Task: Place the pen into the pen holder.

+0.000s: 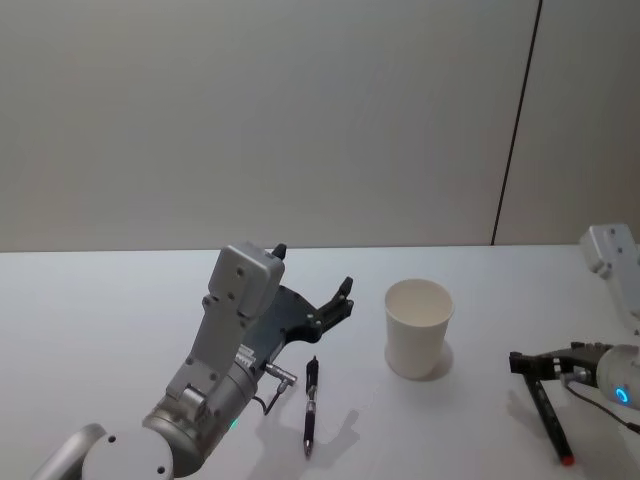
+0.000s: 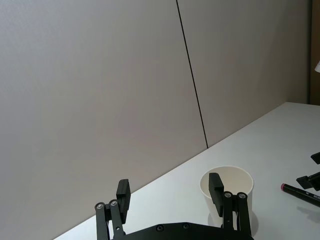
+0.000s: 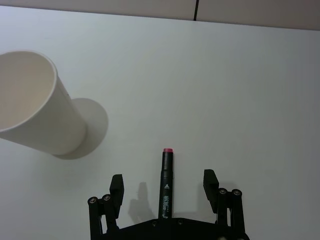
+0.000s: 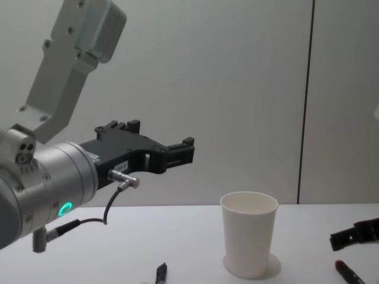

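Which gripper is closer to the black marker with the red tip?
Right. The right gripper is at the red-tipped black marker, open jaws either side; the left gripper is raised to the left of the white paper cup.

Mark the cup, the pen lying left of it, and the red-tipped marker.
cup (image 1: pixel 416 345), head view, on the outer wall.
pen (image 1: pixel 310 405), head view, on the middle of the barrel.
marker (image 3: pixel 166 182), right wrist view, on the barrel behind the red tip.

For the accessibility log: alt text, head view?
A white paper cup stands upright on the table, a black pen lying to its left. The open left gripper hovers near the pen; the open right gripper hangs over a red-tipped marker.
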